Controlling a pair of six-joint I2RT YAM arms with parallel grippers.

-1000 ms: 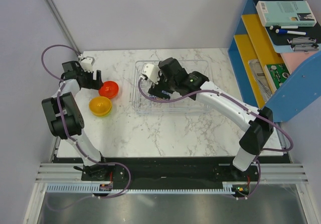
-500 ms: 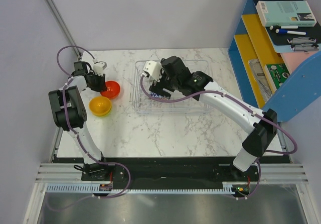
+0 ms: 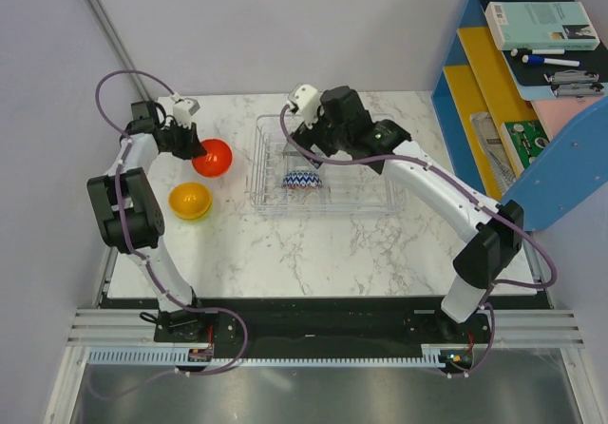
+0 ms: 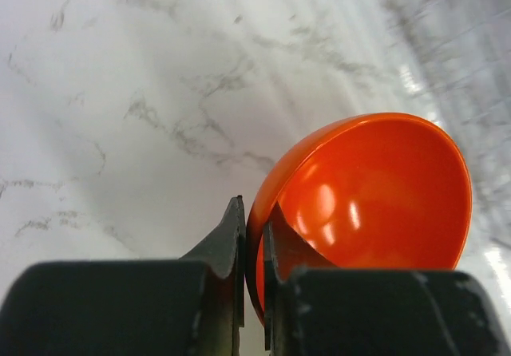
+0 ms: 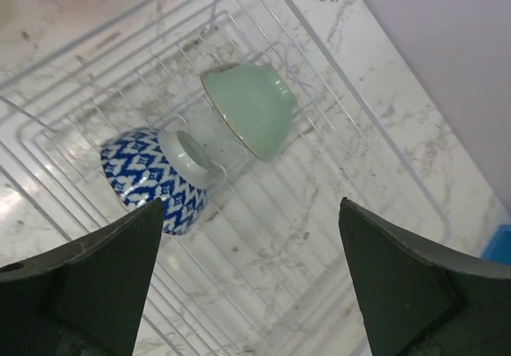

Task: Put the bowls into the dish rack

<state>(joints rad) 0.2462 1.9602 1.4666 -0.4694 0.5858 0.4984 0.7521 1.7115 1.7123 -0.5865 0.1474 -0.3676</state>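
Note:
In the left wrist view my left gripper is shut on the rim of the red-orange bowl, one finger inside and one outside. From above, that bowl hangs tilted at the left gripper, beside the orange-yellow bowl on the table. The clear dish rack holds the blue-white zigzag bowl. My right gripper hovers open over the rack. Below it lie the zigzag bowl and the pale grey-green bowl, both on their sides.
A blue shelf unit with a book and pens stands at the table's right edge. Walls close the back and the left, with a slanted pole in the back-left corner.
The left gripper closed on the red-orange bowl's rim and tipped it up. The right gripper rose and drew back from the rack, leaving the zigzag bowl inside.

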